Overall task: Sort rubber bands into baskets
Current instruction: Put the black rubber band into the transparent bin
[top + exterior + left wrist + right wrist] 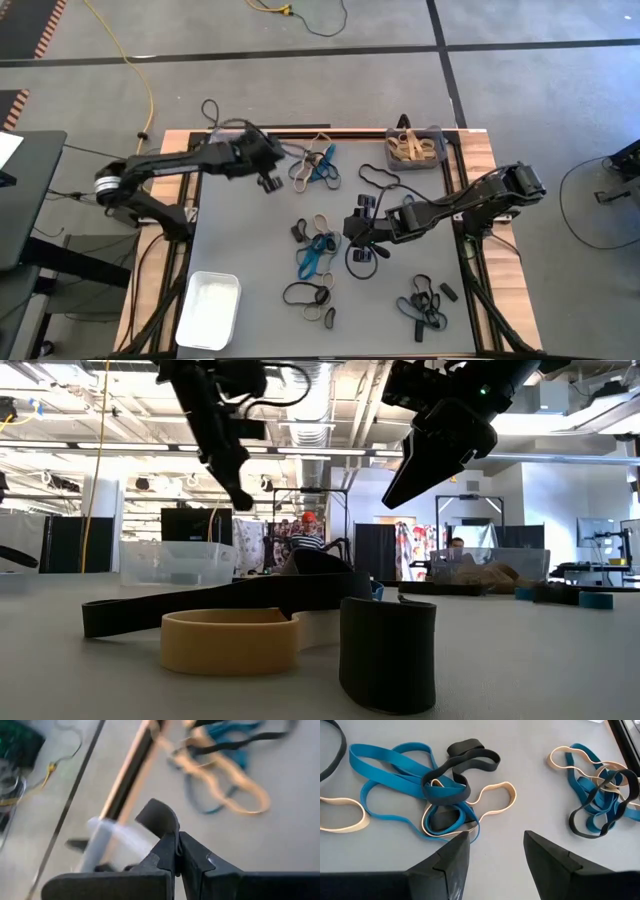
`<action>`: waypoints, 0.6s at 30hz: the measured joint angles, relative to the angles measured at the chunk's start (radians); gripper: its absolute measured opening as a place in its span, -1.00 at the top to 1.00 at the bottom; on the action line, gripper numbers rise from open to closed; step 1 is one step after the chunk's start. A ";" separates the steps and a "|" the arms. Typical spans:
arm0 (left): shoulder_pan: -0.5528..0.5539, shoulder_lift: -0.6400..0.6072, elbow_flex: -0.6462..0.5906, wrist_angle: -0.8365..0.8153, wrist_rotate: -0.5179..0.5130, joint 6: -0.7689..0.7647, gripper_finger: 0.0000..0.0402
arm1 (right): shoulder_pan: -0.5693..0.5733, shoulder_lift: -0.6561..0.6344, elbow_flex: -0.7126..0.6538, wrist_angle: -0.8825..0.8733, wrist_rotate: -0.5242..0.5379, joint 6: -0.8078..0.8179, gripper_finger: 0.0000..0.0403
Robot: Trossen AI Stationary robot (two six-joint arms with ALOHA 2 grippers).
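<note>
Right wrist view: tangled blue, black and tan rubber bands (pixel 440 790) beneath released right claw (pixel 495 852).

The rubber bands (pixel 445 790) are teal-blue, black and tan-beige on a plain grey bench (pixel 250 230). One basket (pixel 209 310) is white, another (pixel 416 150) dark grey. A yellow cable (pixel 140 75) crosses the grey floor.
</note>
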 joint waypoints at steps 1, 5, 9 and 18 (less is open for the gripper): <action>0.032 -0.014 0.000 -0.013 0.007 -0.001 1.00 | 0.000 0.000 0.000 0.000 0.000 0.000 -0.08; 0.167 -0.041 0.000 -0.053 0.063 -0.004 1.00 | 0.000 0.000 0.000 0.004 0.000 0.000 -0.08; 0.297 -0.023 0.000 -0.102 0.126 0.002 1.00 | 0.000 0.000 0.001 0.007 0.000 0.000 -0.08; 0.481 0.043 0.000 -0.129 0.210 0.034 0.97 | 0.000 0.000 0.001 0.006 0.000 -0.002 -0.08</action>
